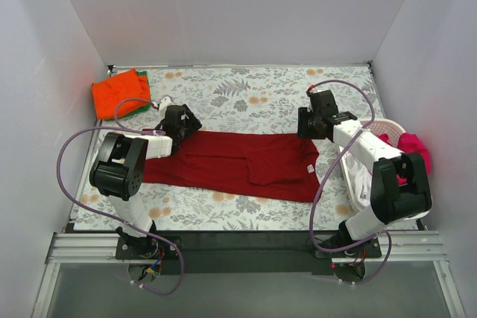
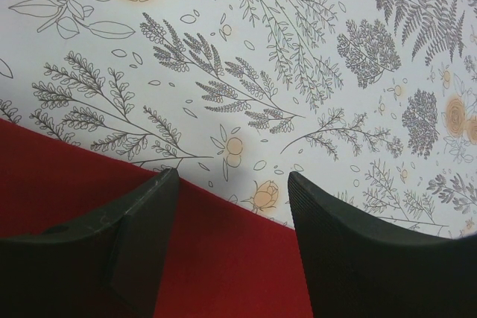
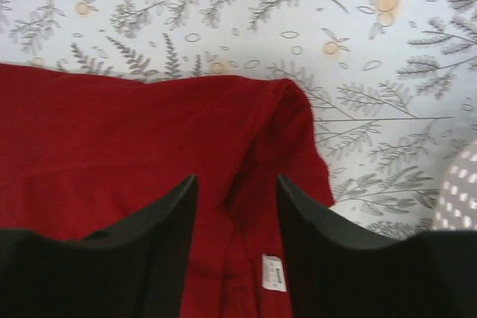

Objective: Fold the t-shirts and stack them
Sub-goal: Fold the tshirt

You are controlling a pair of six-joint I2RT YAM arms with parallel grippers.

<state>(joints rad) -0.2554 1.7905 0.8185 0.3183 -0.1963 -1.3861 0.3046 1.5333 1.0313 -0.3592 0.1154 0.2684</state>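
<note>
The dark crimson t-shirt (image 1: 238, 163) lies folded lengthwise across the floral table. My left gripper (image 1: 181, 126) is open over its far left edge; the left wrist view shows the red cloth (image 2: 223, 258) between the open fingers (image 2: 149, 236). My right gripper (image 1: 307, 126) is open over the shirt's far right corner (image 3: 291, 132), with a white label (image 3: 273, 272) showing between the fingers. A folded orange t-shirt (image 1: 118, 93) rests on a green one (image 1: 143, 78) at the back left. Magenta-pink (image 1: 414, 145) and white (image 1: 360, 176) tees sit in the basket.
A white perforated laundry basket (image 1: 390, 126) stands at the right edge, also glimpsed in the right wrist view (image 3: 458, 191). White walls enclose the table on three sides. The floral tablecloth (image 1: 253, 91) covers the surface.
</note>
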